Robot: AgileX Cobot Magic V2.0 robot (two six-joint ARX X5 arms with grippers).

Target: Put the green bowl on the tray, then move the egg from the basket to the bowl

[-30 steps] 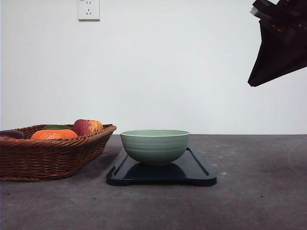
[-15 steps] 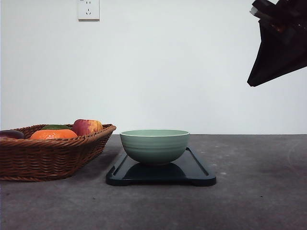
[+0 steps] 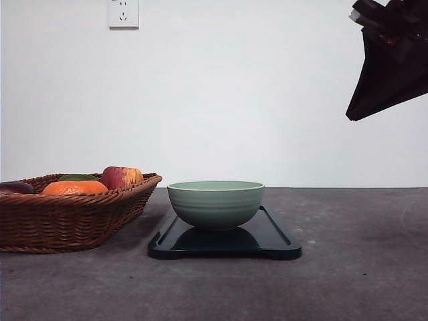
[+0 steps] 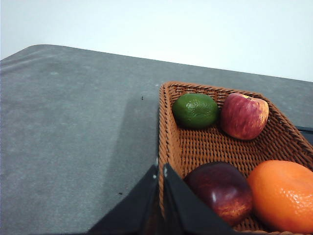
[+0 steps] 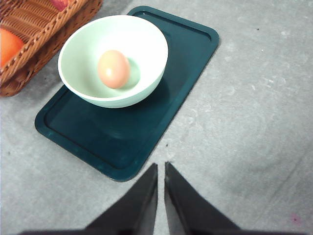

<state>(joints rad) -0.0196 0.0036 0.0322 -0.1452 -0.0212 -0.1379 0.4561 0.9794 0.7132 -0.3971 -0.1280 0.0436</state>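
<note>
A: We log even, diffuse light from above, with the white wall [image 3: 267, 100] bright but not blown out. A soft shadow falls beneath the pale sage-green ceramic bowl [image 3: 215, 204] on the glossy black rectangular tray [image 3: 267, 235].

B: We confirm. The tray faintly mirrors the bowl, all views are sharp, and the dark silhouette at the upper right of the front view is underexposed.

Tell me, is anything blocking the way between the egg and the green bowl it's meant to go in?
Nothing is in the way: the egg already lies inside the green bowl, which sits on the black tray. The right arm's fingers hang above the table beside the tray, close together and holding nothing.
</note>
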